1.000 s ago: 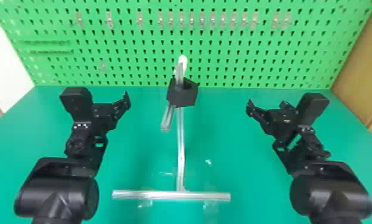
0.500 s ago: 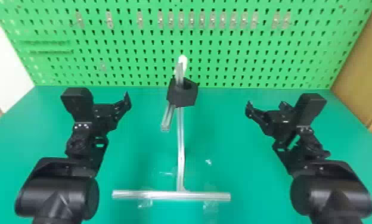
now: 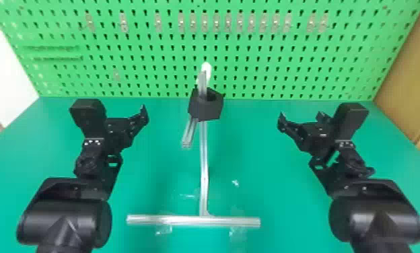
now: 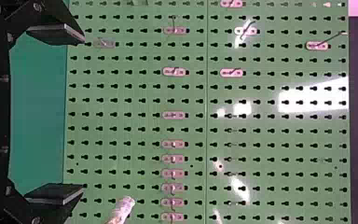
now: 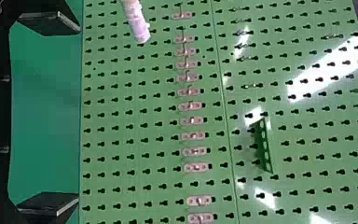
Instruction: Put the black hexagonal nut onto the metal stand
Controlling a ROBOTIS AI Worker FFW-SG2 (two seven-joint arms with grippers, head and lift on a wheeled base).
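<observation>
at twelve o'clock rises the board (image 3: pixel 259 67), and below it, on the table (image 3: pixel 280 195), the stand (image 3: pixel 204 161) is the main worry: an arm swung in carelessly could catch it and rock it, since its foot (image 3: pixel 233 221), at six o'clock, is just slim bar. the left gripper (image 4: pixel 82 114), at nine o'clock from the stand, and the right gripper (image 5: pixel 79 114), at three, both have jaws well apart with nothing between them, so a needless grab could pull the nut (image 3: pixel 204 110) out of place. the nut looks set already, around the stand's bar (image 3: pixel 202 84) near the top; what it rests on i can't tell, so if the fit is loose, a bump might slide or twist it. the nearest thing to a container is the nut's hole (image 3: pixel 214 96), with the bar running through it
</observation>
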